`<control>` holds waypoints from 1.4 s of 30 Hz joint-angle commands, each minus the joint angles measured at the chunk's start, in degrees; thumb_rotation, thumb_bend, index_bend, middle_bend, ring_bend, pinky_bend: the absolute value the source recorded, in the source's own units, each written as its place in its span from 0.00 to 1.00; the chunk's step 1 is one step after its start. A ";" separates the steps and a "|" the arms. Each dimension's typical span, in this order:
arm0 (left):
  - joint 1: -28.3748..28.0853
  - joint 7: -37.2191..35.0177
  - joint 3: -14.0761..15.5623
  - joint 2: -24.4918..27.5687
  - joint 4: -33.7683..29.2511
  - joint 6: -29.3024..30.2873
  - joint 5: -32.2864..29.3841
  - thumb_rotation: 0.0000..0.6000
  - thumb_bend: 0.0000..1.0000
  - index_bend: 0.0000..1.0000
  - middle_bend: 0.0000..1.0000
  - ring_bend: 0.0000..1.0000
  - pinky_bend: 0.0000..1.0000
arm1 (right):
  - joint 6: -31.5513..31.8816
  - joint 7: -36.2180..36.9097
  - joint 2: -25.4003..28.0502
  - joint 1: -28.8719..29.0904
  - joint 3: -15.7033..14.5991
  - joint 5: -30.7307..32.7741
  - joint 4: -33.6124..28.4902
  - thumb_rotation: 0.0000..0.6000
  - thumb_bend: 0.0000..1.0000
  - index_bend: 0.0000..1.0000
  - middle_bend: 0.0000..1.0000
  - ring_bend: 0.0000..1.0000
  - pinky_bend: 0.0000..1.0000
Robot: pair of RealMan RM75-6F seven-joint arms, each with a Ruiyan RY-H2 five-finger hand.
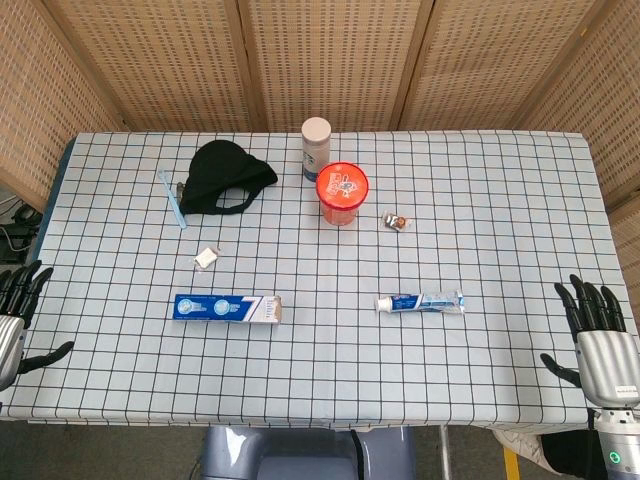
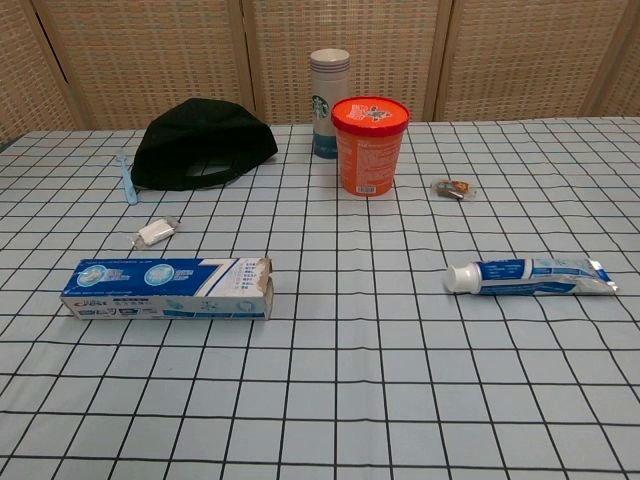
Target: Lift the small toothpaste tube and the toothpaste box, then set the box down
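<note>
The small toothpaste tube (image 1: pixel 421 302) (image 2: pixel 528 276) lies flat on the checked tablecloth, right of centre, its white cap pointing left. The blue toothpaste box (image 1: pixel 227 308) (image 2: pixel 168 288) lies flat left of centre, its torn end facing right. My left hand (image 1: pixel 18 315) hovers at the table's left front corner with fingers spread and nothing in it, far left of the box. My right hand (image 1: pixel 598 335) sits at the right front corner, fingers spread and empty, well right of the tube. The chest view shows neither hand.
At the back stand an orange tub (image 1: pixel 342 193) (image 2: pixel 369 143) and a white tumbler (image 1: pixel 315 148) (image 2: pixel 329 88). A black cap (image 1: pixel 226 176) (image 2: pixel 201 143), a blue toothbrush (image 1: pixel 172 198) (image 2: pixel 126 179), a small white packet (image 1: pixel 205 257) (image 2: pixel 154 232) and a small wrapped item (image 1: pixel 397 221) (image 2: pixel 451 188) lie around.
</note>
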 commanded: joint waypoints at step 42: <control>-2.75 3.27 -1.87 -1.50 0.40 -6.30 -5.89 1.00 0.00 0.00 0.00 0.00 0.00 | -35.28 -0.73 -19.27 24.93 4.23 15.10 16.92 1.00 0.38 0.43 0.40 0.35 0.38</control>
